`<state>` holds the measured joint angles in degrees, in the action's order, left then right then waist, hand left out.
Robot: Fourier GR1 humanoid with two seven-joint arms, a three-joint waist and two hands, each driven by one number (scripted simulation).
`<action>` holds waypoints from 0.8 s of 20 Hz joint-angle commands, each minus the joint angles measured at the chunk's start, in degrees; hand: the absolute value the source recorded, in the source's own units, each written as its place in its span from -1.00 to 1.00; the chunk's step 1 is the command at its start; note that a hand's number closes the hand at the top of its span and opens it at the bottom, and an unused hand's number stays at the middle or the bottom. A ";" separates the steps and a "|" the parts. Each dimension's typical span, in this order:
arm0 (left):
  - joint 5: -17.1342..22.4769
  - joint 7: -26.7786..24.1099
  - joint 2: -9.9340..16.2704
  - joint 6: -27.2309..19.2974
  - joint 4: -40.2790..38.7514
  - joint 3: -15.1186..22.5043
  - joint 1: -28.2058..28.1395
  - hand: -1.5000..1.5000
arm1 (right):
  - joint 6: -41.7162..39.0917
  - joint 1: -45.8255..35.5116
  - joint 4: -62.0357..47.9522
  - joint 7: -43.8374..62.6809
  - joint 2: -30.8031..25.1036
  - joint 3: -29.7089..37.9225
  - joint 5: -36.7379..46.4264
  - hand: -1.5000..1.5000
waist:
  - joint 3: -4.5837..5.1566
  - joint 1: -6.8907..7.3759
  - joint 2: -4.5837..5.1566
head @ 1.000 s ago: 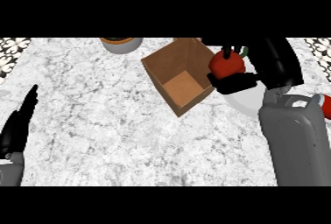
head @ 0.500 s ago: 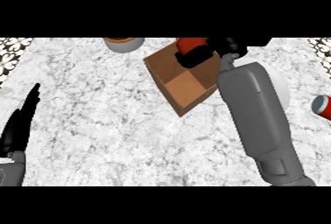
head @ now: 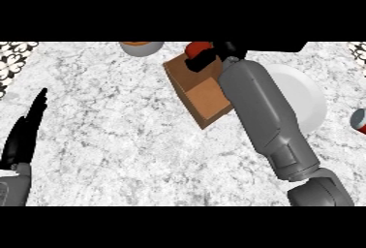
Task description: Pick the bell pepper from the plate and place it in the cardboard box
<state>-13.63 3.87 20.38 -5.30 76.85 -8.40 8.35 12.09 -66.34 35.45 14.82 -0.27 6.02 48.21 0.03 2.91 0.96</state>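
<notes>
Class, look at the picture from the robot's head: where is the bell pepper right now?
The red bell pepper sits near the view's top, right of centre, held in the right hand above the far end of the cardboard box, left of the white plate.

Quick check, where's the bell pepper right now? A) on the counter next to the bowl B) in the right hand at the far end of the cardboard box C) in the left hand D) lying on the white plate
B: the red bell pepper sits in the curled fingers of the right hand at the far end of the cardboard box; the plate is bare where it shows, and the left hand rests open at the view's left edge.
</notes>
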 commanded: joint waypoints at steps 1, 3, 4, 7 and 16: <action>0.06 0.01 0.29 0.78 -0.79 -0.02 1.31 0.00 | 4.07 -0.32 -8.85 -0.26 0.26 1.48 -5.56 -1.00 | -0.02 0.80 0.21; -0.94 -0.25 -0.30 -0.52 -0.97 0.22 1.31 0.00 | 4.05 -4.37 -12.96 -1.01 0.27 5.07 -4.27 -1.00 | -0.01 0.78 0.52; -0.66 0.63 -1.57 0.03 1.79 1.56 -0.19 0.00 | 4.18 -4.32 -13.86 -1.90 0.27 5.18 -6.65 -1.00 | -0.05 1.18 0.29; 0.36 -0.10 0.57 1.26 -2.38 -0.77 2.82 0.00 | 7.75 -3.84 -16.32 -7.75 0.26 6.94 -6.40 -1.00 | -0.03 0.50 0.54; -1.12 0.20 -1.26 -0.03 1.58 0.81 -0.93 0.00 | 16.65 -4.28 -13.92 -20.82 -0.19 12.39 -12.82 -1.00 | -0.09 0.27 0.00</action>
<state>-14.11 3.91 19.91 -4.84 76.23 -8.38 9.45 25.07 -70.88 20.66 -1.18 -0.46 15.76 37.92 -0.04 3.35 1.26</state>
